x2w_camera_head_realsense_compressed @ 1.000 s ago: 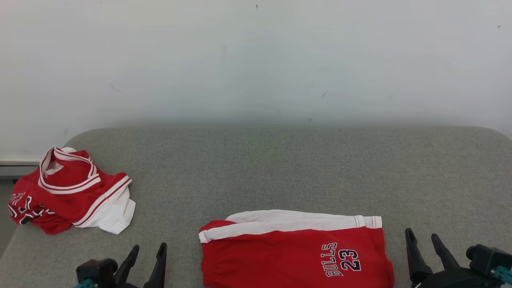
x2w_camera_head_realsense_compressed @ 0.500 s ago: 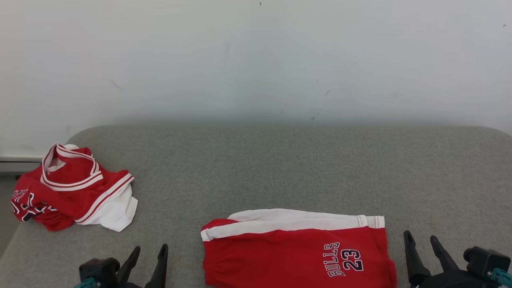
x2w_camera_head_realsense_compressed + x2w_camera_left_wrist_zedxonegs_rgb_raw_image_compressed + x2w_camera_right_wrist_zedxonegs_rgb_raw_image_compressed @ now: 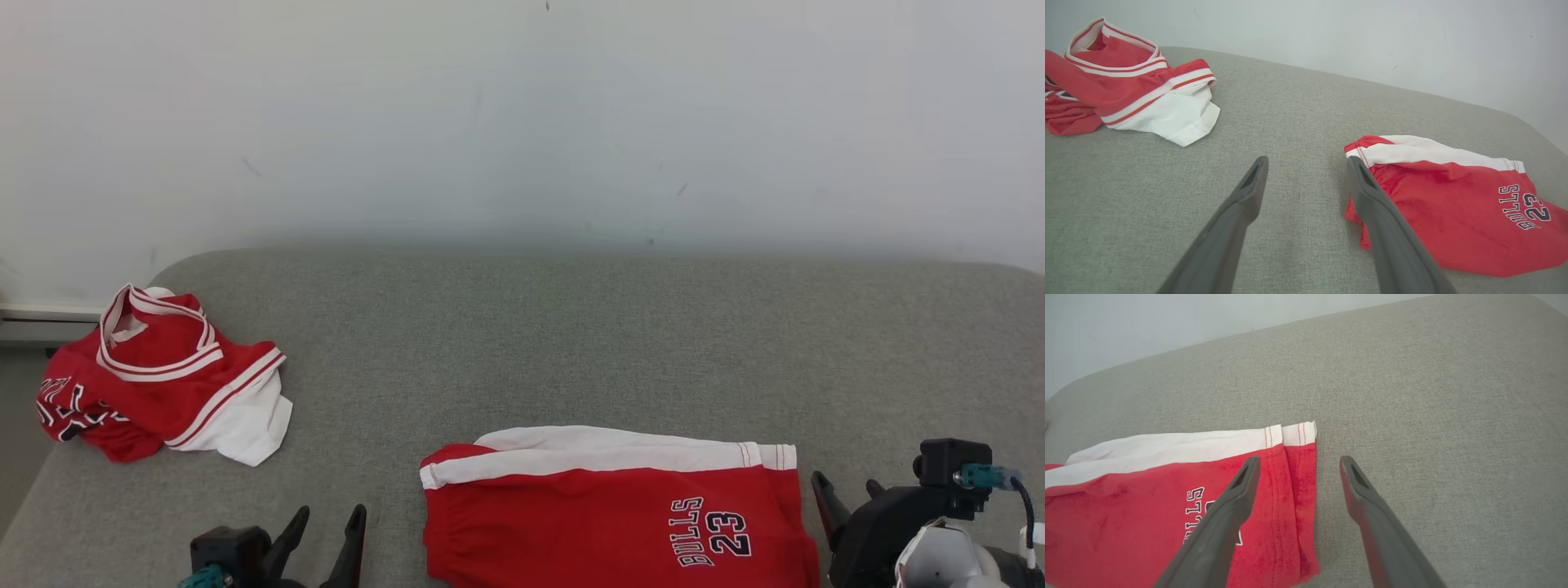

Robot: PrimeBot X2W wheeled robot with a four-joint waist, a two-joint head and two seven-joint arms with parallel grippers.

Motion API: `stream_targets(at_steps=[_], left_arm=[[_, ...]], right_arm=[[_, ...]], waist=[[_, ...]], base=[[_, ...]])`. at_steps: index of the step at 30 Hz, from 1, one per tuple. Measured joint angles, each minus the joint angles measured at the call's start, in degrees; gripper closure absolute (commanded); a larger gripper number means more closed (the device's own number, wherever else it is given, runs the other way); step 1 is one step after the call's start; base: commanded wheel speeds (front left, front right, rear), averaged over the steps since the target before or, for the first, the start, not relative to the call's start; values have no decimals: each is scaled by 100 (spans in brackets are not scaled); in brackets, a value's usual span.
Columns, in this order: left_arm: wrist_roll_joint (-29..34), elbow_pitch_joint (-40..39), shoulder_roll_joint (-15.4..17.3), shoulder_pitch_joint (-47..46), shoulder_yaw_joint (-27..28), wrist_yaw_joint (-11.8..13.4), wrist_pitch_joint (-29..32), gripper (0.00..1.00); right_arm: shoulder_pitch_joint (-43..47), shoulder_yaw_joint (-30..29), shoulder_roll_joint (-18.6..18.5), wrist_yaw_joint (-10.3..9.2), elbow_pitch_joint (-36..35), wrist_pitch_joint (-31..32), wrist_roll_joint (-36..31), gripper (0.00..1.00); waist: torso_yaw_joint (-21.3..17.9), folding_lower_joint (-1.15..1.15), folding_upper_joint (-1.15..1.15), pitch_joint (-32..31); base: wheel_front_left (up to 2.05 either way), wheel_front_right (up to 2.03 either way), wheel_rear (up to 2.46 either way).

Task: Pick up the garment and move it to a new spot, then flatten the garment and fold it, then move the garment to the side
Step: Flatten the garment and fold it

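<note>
Shorts (image 3: 612,506) lie on surface (image 3: 571,343), front centre, close to near edge; waistband end at left, leg hems at right. Jersey (image 3: 155,376) on same surface at far left by left edge, farther back than shorts, well apart from them. Wall (image 3: 522,122) behind surface. Left hand (image 3: 330,513) at front, just left of waistband end, nearer shorts than jersey. Right hand (image 3: 844,482) at front right by hem end: in right wrist view one finger over hem, other over bare surface beside it.
</note>
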Motion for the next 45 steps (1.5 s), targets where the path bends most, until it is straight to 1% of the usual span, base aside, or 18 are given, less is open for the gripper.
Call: stream_targets(at_steps=[1, 6, 15, 18, 27, 29, 30, 31, 34, 36, 38, 40, 41, 42, 43, 45], left_arm=[[30, -20, -12, -2, -31, 0, 41, 0], [69, -77, -62, -14, -126, 0, 102, 0], [104, -101, -59, -69, -156, 0, 232, 0], [108, -113, -67, -170, -163, 0, 235, 0], [118, -107, -75, -259, -176, 0, 285, 0], [127, -107, -71, -259, -181, 0, 283, 0], [142, -108, -71, -259, -189, 0, 283, 0], [167, -108, -71, -259, -193, 0, 283, 0], [180, -113, -73, -263, -226, -1, 280, 0], [247, -115, -73, -265, -237, -1, 275, 0], [280, -120, -75, -272, -238, -1, 235, 0], [282, -124, -76, -281, -242, -1, 225, 0], [282, -125, -77, -284, -244, -1, 224, 0], [282, -125, -77, -288, -245, -1, 222, 0], [282, -125, -77, -294, -247, -1, 198, 0], [283, -125, -78, -309, -248, -1, 174, 0]], right_arm=[[-99, -38, -41, -47, 65, 123, 3, 0], [-386, -118, -211, -119, 517, 648, 22, 0], [-914, -41, -207, -131, 1151, 1314, 116, 0], [-983, -42, -190, -176, 1377, 1459, 132, 0], [-1162, -82, -112, -229, 1894, 1626, 160, 0], [-1259, -86, -78, -229, 1963, 1641, 181, 8], [-1285, -90, -70, -229, 2007, 1652, 181, 8], [-1294, -97, -68, -229, 2058, 1652, 182, 10], [-1315, -122, -68, -230, 2142, 1651, 189, 13], [-1377, -132, -67, -231, 2231, 1651, 189, 11], [-1389, -151, -67, -231, 2271, 1644, 190, 13], [-1396, -182, -69, -231, 2316, 1618, 212, 23], [-1407, -202, -76, -231, 2354, 1602, 237, 26], [-1427, -223, -78, -232, 2398, 1601, 242, 44], [-1462, -247, -81, -235, 2441, 1600, 243, 52], [-1504, -290, -82, -258, 2491, 1596, 280, 55]], waist=[[17, 0, 0, 8], [127, 0, 0, 75], [342, 0, 0, 229], [408, 0, 0, 276], [566, 0, 0, 383], [577, 0, 0, 390], [581, 0, 0, 393], [586, 0, 0, 395], [601, 0, 0, 403], [609, 0, 0, 408], [617, 0, 0, 412], [625, 0, 0, 416], [629, 0, 0, 418], [633, 0, 0, 420], [636, 0, 0, 422], [642, 0, 0, 425]], base=[[0, 0, 0], [0, 0, 0], [0, 0, 0], [0, 0, 0], [0, 0, 0], [0, 0, 0], [0, 0, 0], [0, 0, 0], [0, 0, 0], [0, 0, 0], [0, 0, 0], [0, 0, 0], [0, 0, 0], [0, 0, 0], [0, 0, 0], [0, 0, 0]])
